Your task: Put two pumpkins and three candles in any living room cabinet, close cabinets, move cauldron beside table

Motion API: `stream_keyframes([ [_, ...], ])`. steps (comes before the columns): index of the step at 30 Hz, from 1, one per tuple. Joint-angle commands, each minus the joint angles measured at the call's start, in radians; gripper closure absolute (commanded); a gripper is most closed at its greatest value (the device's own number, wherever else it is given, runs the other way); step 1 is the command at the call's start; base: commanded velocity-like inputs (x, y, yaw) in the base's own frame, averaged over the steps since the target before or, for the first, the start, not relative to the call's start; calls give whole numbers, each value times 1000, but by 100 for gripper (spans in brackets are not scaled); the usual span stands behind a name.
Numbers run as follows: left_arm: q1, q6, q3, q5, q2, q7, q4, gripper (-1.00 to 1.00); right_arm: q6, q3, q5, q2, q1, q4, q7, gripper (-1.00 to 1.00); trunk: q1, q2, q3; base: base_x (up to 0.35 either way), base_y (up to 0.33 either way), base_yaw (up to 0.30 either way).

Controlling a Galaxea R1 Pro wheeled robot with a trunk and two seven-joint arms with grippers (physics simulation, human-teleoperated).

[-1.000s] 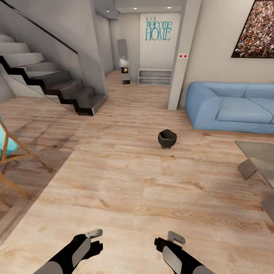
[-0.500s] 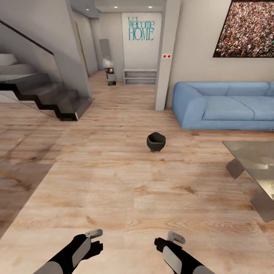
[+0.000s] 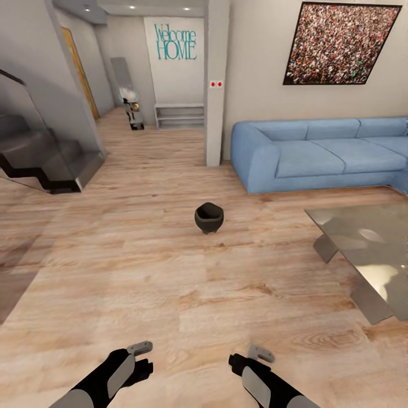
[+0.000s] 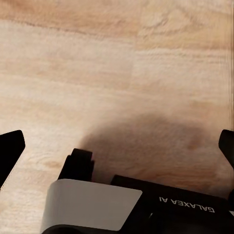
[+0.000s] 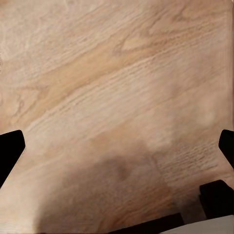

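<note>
The black cauldron [image 3: 209, 217] stands upright on the wood plank floor, mid-room, about a metre ahead of me. The glossy grey coffee table [image 3: 362, 243] is to its right, well apart from it. My left gripper [image 3: 140, 356] and right gripper [image 3: 249, 358] hang low at the near edge of the head view, far short of the cauldron. Both are open with nothing between their fingers. In the wrist views each gripper, left [image 4: 117, 151] and right [image 5: 117, 151], faces bare floor, with dark fingertips [image 4: 9, 151] [image 5: 9, 148] spread to the frame edges.
A blue sofa [image 3: 317, 153] runs along the back right wall under a framed picture [image 3: 340, 42]. A pillar [image 3: 215, 85] stands behind the cauldron. Glass-railed stairs [image 3: 45, 161] are at the left, and a hallway with a low shelf [image 3: 180, 115] lies beyond.
The camera has swung to the right, so the whole picture has shifted left: more of the sofa and table shows, less of the stairs. Both arms hold the same pose.
</note>
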Motion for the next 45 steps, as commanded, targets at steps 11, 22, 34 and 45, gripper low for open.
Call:
stream_keyframes([
  [11, 0, 3, -8, 11, 2, 9, -3, -100, -3, 9, -3, -2, -1, -2, -8, -100, 1, 0, -1, 327, 0, -20],
  [22, 0, 3, -8, 11, 1, 9, -3, -100, -6, 9, 1, -2, -1, -3, -5, -100, 1, 0, -1, 330, 0, 0],
  [34, 0, 3, -8, 11, 1, 9, -3, -100, -6, 10, 2, -2, -1, -3, -3, -100, 1, 0, -1, 330, 0, 0],
  [45, 0, 3, -8, 11, 0, 9, -2, -100, -6, 11, 2, -2, -1, -3, -3, -100, 1, 0, -1, 330, 0, 0],
])
